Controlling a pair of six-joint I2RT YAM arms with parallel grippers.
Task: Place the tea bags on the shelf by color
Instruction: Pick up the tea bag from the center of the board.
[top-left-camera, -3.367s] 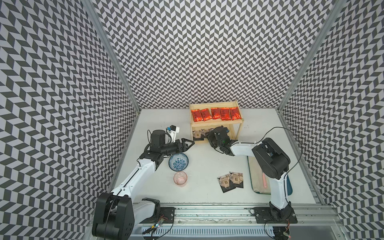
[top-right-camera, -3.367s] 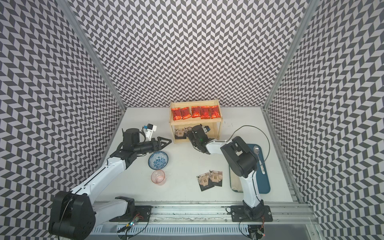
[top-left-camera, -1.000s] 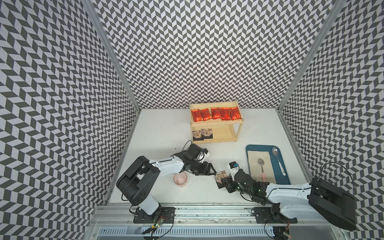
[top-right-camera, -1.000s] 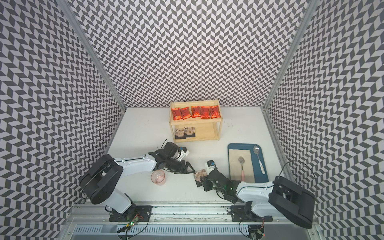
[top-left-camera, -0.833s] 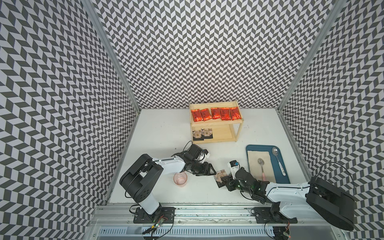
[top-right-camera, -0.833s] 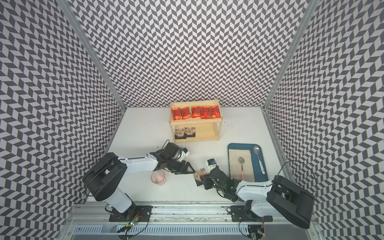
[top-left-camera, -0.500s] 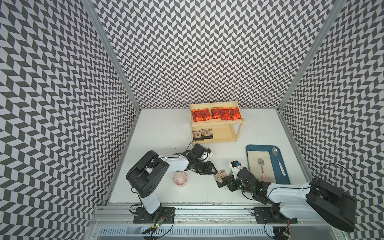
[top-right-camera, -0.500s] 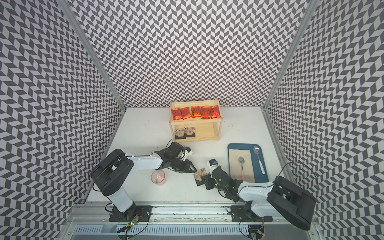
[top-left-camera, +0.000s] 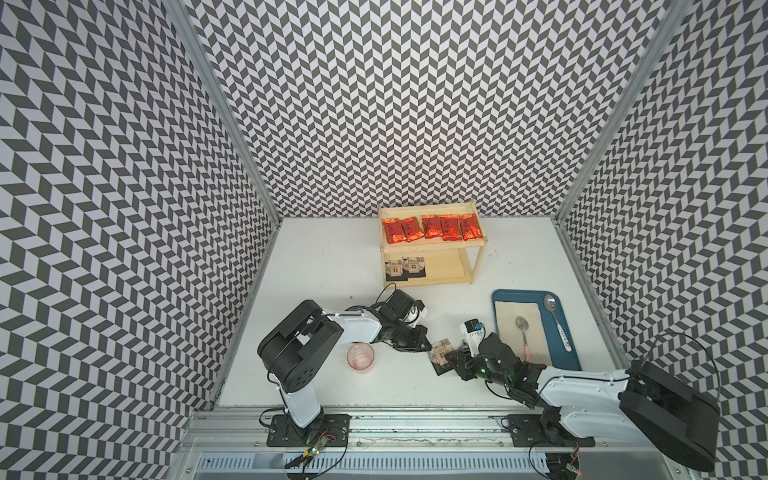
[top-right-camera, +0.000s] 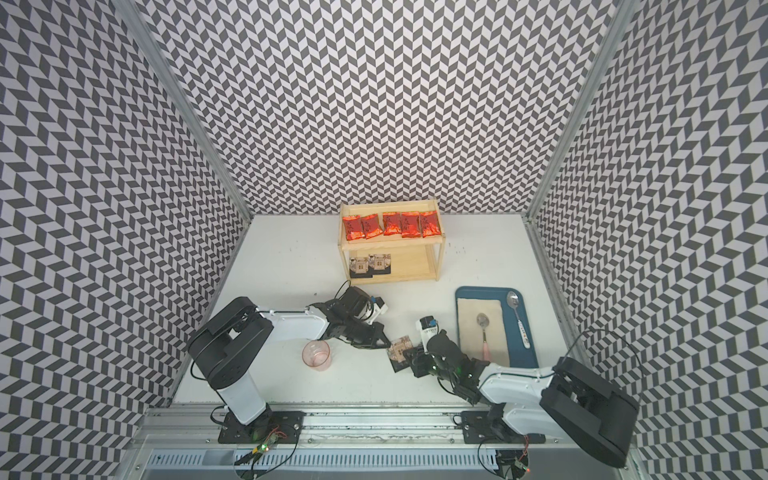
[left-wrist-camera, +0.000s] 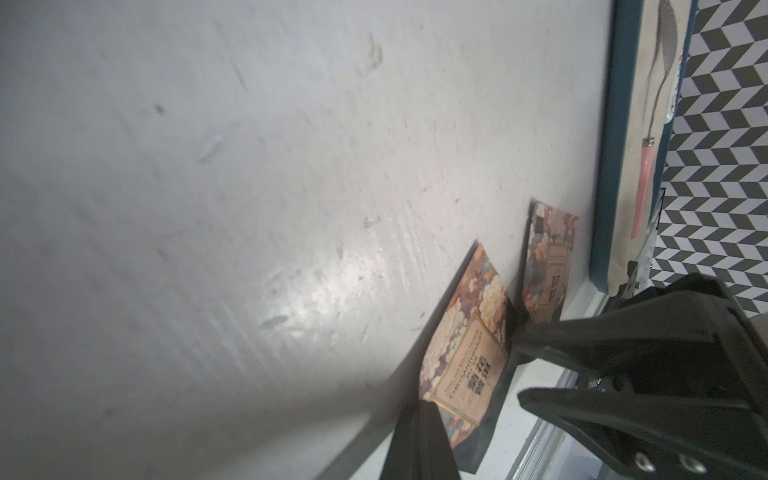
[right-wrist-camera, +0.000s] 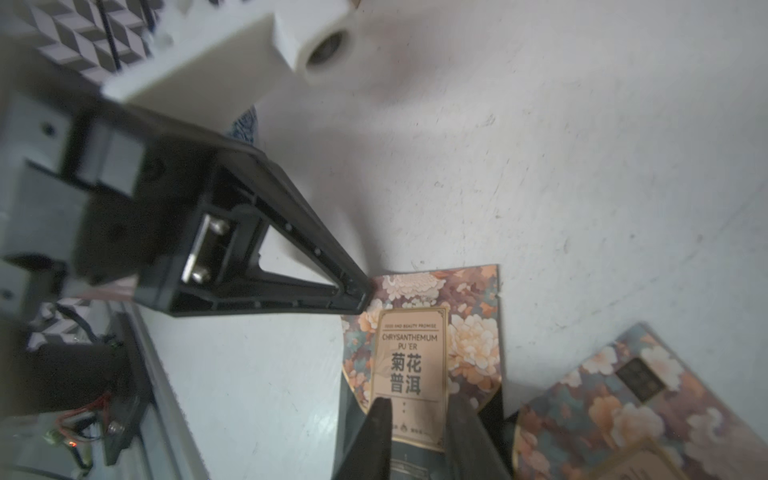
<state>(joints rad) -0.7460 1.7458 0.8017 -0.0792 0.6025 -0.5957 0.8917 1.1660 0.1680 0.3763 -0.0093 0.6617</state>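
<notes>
Pickup of a black tea bag (right-wrist-camera: 419, 353), well apart from the shelf (top-left-camera: 432, 281): left gripper (right-wrist-camera: 360, 293) pinches its corner, fingers pressed together; right gripper (right-wrist-camera: 419, 415) stands spread over its edge. Next, likely: lift to the lower tier (top-left-camera: 446, 266).

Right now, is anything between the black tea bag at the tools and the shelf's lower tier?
Nothing visible: bare table runs from the black tea bag to the shelf, and much of its lower tier is free.
</notes>
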